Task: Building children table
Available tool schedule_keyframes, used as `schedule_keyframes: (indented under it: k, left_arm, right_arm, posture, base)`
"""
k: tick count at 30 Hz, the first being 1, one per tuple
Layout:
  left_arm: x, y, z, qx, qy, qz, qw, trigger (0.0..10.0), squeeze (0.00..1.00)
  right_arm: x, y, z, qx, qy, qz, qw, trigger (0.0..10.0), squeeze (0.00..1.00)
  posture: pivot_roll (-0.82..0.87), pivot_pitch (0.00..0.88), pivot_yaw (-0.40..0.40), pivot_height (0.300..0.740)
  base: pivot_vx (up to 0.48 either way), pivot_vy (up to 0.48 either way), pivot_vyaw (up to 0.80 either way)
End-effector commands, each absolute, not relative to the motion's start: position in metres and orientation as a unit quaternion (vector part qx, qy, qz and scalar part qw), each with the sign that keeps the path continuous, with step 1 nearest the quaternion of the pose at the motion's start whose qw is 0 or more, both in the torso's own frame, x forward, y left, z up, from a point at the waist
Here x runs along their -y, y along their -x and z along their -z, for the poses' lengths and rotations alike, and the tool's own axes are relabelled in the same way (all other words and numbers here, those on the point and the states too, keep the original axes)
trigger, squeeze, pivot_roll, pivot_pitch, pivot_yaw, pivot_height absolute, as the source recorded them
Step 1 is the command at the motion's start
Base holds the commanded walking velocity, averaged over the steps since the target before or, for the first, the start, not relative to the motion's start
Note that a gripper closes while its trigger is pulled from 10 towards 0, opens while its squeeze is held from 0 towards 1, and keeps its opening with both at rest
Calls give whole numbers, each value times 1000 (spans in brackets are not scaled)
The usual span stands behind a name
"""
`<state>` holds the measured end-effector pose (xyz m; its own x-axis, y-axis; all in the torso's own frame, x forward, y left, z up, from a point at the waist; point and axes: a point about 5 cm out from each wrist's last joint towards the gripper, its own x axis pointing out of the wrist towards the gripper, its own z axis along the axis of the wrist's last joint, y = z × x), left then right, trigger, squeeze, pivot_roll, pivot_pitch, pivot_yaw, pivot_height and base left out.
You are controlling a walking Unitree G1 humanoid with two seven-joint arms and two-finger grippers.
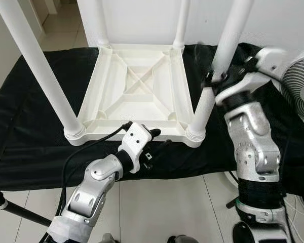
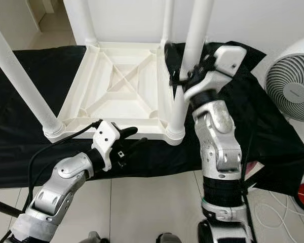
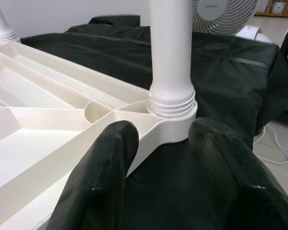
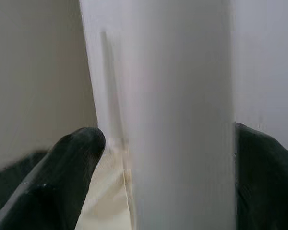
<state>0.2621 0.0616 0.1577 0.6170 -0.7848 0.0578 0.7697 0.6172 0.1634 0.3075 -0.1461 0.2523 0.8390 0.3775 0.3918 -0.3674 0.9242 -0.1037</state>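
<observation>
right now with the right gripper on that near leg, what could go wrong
The right gripper straddles the white plastic table leg, whose base looks seated in the socket; twisting at a tilt could strain it. The upturned white plastic tabletop lies on a loose black cloth and could slide, since the left gripper sits at its edge, apparently not clamping it.

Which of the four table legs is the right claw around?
The near right leg: the right claw sits around its middle, fingers either side. The near left leg and both far legs stand free.
</observation>
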Motion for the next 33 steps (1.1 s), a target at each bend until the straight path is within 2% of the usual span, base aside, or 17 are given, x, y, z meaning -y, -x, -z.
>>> schedule_keyframes:
  k: [1, 3, 8, 20, 21, 23, 24, 25, 26, 33]
  left_arm:
    - [-59, -261, -156, 61, -63, 431, 898, 10000, 0]
    - [-58, -261, -156, 62, -61, 428, 899, 10000, 0]
    - [-59, -261, -156, 63, -59, 424, 901, 10000, 0]
    - [-59, -260, -156, 63, -60, 426, 900, 10000, 0]
    - [-58, -259, -156, 62, -61, 429, 899, 10000, 0]
    - [-58, -259, -156, 62, -61, 430, 898, 10000, 0]
    - [-58, -258, -156, 62, -62, 431, 898, 10000, 0]
    - [-58, -258, -156, 62, -62, 431, 898, 10000, 0]
    - [-58, -258, -155, 62, -62, 433, 897, 10000, 0]
    - [-55, -257, -154, 61, -62, 435, 896, 10000, 0]
  right_arm:
    - [144, -313, -217, 132, 59, -231, 962, 10000, 0]
    - [149, -314, -193, 80, 99, -253, 959, 10000, 0]
    - [156, -315, -167, 32, 133, -261, 955, 10000, 0]
    - [156, -319, -165, 37, 171, -303, 937, 10000, 0]
    - [158, -317, -161, 30, 174, -319, 931, 3843, 0]
    - [158, -316, -160, 27, 173, -325, 930, 3843, 0]
    - [158, -315, -158, 24, 172, -331, 928, 1490, 0]
    - [158, -315, -158, 24, 172, -331, 928, 1490, 0]
    - [158, -314, -154, 20, 168, -333, 928, 0, 0]
    - [148, -312, -146, 9, 124, -302, 945, 0, 0]
  posture:
    - [-74, 54, 9, 740]
    - [-71, 55, 4, 740]
    - [-67, 56, -1, 740]
    - [-65, 55, 3, 740]
    - [-65, 55, 3, 740]
    - [-65, 55, 3, 740]
    - [-65, 54, 3, 740]
    - [-65, 54, 3, 740]
    - [-65, 54, 3, 740]
    - [-65, 49, -3, 740]
  base:
    - [0, 0, 0]
    - [0, 0, 0]
    - [0, 0, 0]
    - [0, 0, 0]
    - [0, 0, 0]
    - [0, 0, 0]
    - [0, 0, 0]
    - [0, 0, 0]
    - [0, 0, 0]
    - [0, 0, 0]
